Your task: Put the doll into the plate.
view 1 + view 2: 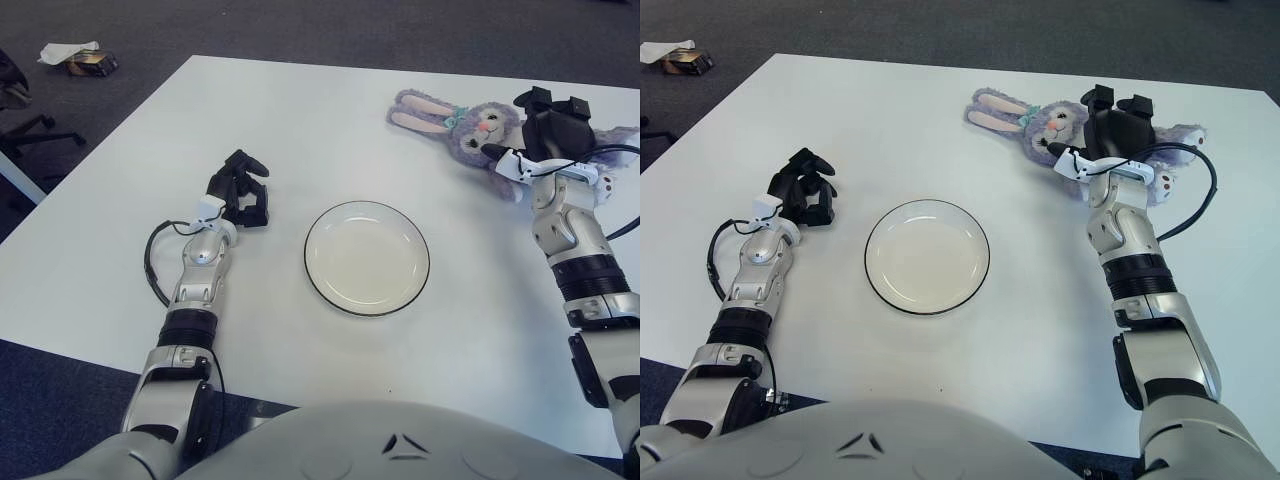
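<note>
Currently: right hand (552,135) over purple plush rabbit doll (470,122), upper right, fingers' state indiscernible; round black-rimmed white plate (367,257) centre; left hand (240,190) curled, empty.

The doll (470,128), a purple plush rabbit with long pink-lined ears and a teal bow, lay flat on its back, ears stretched out away from the right hand (553,135), whose dark fingers sat over its body. The plate (367,257), white with a thin dark rim, sat upright, well apart from that hand, nearer the robot.
</note>
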Motion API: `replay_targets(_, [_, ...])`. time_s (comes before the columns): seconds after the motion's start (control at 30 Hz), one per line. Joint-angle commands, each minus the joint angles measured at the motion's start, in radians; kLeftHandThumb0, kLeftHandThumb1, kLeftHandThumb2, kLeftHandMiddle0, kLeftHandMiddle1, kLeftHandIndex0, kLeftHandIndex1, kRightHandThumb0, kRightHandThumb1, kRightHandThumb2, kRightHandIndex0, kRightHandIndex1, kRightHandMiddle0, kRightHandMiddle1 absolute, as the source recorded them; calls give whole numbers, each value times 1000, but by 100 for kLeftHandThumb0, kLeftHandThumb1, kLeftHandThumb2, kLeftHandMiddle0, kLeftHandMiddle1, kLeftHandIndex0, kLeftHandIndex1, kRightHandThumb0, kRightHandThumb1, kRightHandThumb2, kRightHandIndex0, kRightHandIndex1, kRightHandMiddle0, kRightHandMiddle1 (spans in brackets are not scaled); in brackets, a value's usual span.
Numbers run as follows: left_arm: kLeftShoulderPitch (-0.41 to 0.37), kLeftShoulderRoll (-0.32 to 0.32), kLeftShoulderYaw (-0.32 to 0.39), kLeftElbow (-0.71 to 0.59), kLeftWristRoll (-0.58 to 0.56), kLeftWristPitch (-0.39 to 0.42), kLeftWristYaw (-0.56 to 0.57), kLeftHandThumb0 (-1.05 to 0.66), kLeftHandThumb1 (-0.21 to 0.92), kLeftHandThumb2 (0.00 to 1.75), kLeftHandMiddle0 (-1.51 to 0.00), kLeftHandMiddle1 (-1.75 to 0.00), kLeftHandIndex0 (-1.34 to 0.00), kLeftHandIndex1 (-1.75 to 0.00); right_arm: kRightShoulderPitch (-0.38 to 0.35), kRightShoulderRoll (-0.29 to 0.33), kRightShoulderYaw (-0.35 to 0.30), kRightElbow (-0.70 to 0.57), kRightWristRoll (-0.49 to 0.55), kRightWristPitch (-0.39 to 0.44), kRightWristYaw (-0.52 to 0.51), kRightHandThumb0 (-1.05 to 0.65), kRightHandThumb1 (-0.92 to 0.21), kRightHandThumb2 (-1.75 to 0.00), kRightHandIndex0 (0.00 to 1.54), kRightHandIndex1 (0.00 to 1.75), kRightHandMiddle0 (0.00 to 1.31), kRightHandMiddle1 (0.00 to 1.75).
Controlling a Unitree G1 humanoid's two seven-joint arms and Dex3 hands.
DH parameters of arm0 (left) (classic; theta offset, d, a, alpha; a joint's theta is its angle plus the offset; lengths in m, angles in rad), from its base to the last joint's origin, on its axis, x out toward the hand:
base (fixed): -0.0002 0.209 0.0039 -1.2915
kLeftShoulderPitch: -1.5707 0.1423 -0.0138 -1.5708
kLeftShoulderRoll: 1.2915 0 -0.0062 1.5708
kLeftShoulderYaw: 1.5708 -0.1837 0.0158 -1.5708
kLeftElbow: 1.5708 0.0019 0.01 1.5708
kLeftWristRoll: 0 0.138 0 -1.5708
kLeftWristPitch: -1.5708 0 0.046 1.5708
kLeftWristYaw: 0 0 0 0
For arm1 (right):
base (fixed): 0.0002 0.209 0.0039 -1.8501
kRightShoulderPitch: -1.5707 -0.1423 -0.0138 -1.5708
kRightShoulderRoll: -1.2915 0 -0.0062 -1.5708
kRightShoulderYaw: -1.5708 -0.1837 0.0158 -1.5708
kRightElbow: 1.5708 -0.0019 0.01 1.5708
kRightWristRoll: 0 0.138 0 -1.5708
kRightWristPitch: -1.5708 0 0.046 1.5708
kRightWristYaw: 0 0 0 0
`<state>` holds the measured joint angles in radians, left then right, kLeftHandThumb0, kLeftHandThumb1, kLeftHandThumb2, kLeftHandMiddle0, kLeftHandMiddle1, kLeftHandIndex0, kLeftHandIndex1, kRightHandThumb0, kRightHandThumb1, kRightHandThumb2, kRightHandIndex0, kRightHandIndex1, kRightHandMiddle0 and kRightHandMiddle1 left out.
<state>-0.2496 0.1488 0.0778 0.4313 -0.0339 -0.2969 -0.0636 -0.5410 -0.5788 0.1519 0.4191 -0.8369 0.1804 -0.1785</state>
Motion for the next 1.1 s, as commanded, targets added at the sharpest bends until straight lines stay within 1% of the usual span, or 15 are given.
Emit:
replay_targets(0.0, [61, -25, -7, 67, 2, 3, -5, -1, 28, 137, -53, -175, -51, -175, -34, -26, 13, 42, 11, -26, -7, -94, -91, -47, 0, 74, 0, 106])
replay_targets(0.2, [57, -26, -3, 68, 0, 9, -4, -1, 28, 136, -53, -175, -51, -175, -71, -40, 32, 111, 10, -50, -1, -95, -92, -46, 0, 67, 0, 105])
replay_targets(0.33, [57, -27, -2, 68, 0, 12, -3, -1, 28, 137, -53, -175, -51, -175, -109, -52, 56, 172, 4, -62, 12, -97, -92, -47, 0, 63, 0, 103])
replay_targets(0.57, [55, -27, 1, 69, 3, 11, 0, -1, 28, 137, -53, -175, -52, -175, -152, -61, 89, 248, 9, -82, 18, -101, -92, -44, 0, 66, 0, 104])
replay_targets(0.8, [54, -27, 1, 75, 4, 9, 0, -1, 27, 137, -53, -175, -52, -175, -194, -57, 116, 331, 18, -101, 28, -102, -92, -43, 0, 69, 0, 105])
replay_targets(1.07, [54, -27, 2, 75, 1, 3, -5, -1, 28, 137, -53, -175, -52, -175, -243, -48, 146, 422, 25, -116, 34, -102, -92, -44, 0, 65, 0, 103])
